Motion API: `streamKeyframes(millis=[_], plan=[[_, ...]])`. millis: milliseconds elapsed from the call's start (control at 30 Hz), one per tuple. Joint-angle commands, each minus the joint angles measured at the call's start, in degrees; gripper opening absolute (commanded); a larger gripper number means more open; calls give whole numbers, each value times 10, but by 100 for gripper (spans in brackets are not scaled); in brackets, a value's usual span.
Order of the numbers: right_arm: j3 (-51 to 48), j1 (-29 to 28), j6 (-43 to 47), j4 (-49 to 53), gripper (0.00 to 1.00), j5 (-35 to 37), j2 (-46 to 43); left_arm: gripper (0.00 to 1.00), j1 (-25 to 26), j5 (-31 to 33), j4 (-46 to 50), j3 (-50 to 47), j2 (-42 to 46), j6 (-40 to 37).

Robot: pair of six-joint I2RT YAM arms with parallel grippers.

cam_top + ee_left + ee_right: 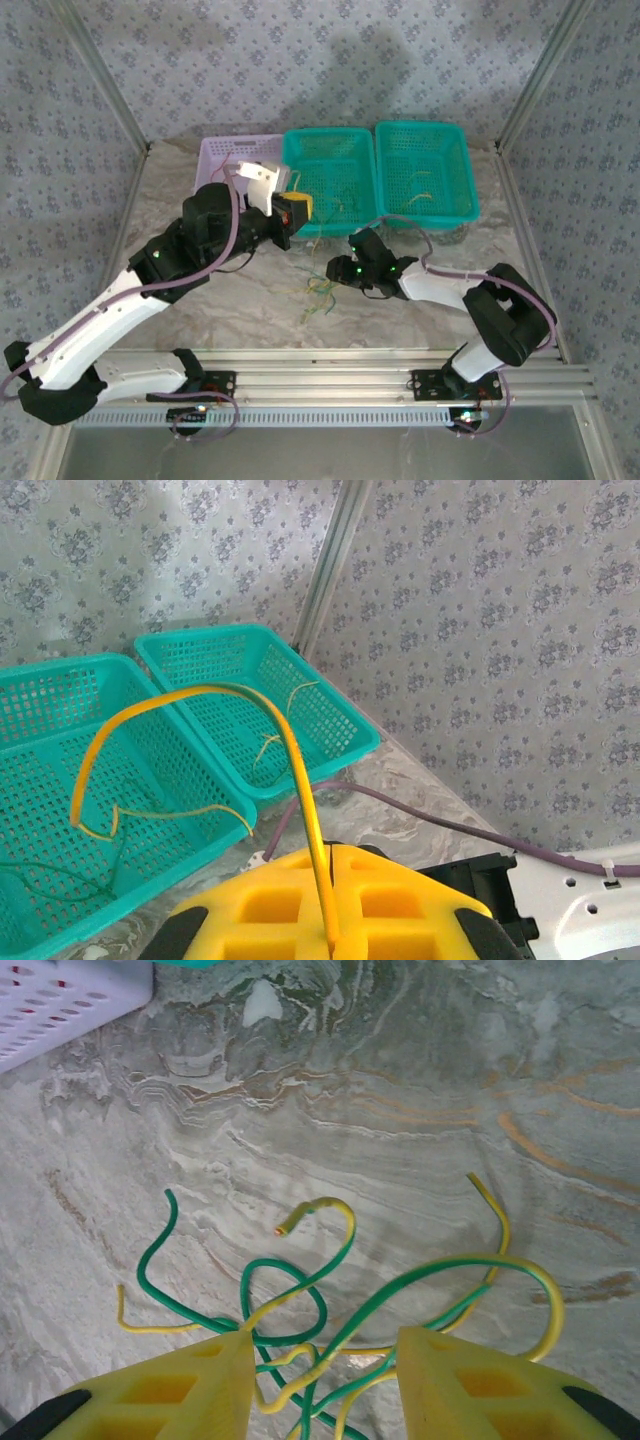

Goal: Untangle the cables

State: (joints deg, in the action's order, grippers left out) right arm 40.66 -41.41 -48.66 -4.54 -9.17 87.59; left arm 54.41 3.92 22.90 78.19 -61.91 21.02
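Clamped shut with the left gripper (330, 925) on one yellow cable (180, 700), held high above the teal baskets (200, 635), arched up and over toward the nearer one. Down on the table (420, 1090), straddling the rest of the cables (300, 1305) with the right gripper (325, 1360): jaws apart, several green and yellow strands looped between them, nothing pinched yet. Risk of closing on more than one strand at once, and so of lifting the knot whole instead of freeing a single cable. Risk too of drawing the loops tighter by pulling sideways across the crossings. Possible snagging of the raised cable's loose end on basket mesh during lowering, or slipping out of so thin a pinch. Safer, probably, to single out one free end at the edge of the tangle before squeezing.
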Motion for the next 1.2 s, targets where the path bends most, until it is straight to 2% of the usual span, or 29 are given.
streamKeyframes(millis=[0,267,400,533,633,900,1167], plan=[[15,-8,4,25,42,17,4,0,-2,1,-21,-4,10,0],[32,-10,-3,-2,32,14,43,0,-1,-3,-25,-11,14,5],[49,-10,11,26,17,34,44,0,-2,1,-23,-13,18,3],[40,-9,43,76,0,96,-4,0,-2,27,-6,-14,34,-12],[34,-3,74,114,0,145,-48,0,-3,47,10,-18,45,-23],[13,53,117,212,0,182,-196,0,-26,130,94,-6,80,-53],[14,173,173,296,0,143,-327,0,-57,209,157,20,120,-82]])
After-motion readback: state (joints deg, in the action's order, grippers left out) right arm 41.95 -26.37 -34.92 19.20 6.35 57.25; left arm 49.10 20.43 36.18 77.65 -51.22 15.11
